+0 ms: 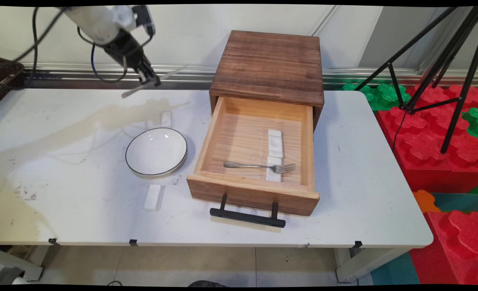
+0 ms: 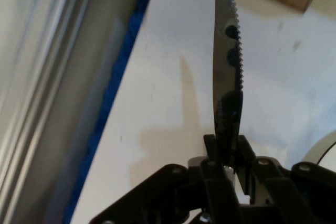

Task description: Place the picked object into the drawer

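Your arm reaches in from ten o'clock, raised above the tabletop (image 1: 81, 210). Your end effector (image 1: 152, 81) is clamped on a serrated knife (image 2: 228, 72); the white bowl (image 1: 156, 152) lies below, toward six o'clock.

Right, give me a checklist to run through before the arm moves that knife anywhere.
1. Grip: black two-finger claw shut on the serrated metal table knife: ok.
2. Knife off the white table, held in the air: ok.
3. Light wooden drawer of the dark wooden cabinet pulled open: ok.
4. Drawer floor free: silver fork lies across one of two white ceramic rests: not ok.
5. White black-rimmed bowl empty: ok.
6. How firmly the blade is held: cannot tell.
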Motion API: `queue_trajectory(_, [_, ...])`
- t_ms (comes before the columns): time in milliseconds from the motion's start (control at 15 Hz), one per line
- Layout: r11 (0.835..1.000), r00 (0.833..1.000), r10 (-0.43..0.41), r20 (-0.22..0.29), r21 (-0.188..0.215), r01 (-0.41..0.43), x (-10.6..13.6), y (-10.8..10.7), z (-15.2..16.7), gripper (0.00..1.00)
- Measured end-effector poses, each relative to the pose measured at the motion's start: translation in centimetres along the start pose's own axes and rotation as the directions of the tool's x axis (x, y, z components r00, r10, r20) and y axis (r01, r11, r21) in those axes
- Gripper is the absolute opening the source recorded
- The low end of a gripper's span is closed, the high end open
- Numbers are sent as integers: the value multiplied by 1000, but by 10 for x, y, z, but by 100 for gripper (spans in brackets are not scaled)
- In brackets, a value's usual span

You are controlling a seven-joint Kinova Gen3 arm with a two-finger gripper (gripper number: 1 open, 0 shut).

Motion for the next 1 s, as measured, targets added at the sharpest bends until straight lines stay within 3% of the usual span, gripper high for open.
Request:
queue_trajectory(267, [998,994,58,-90,-4,-59,37,16,-42,0])
queue_trajectory(533, [985,972,157,-173,-44,-167,77,44,-70,0])
queue_trajectory(1000, [955,934,251,-252,-93,-282,126,83,-78,0])
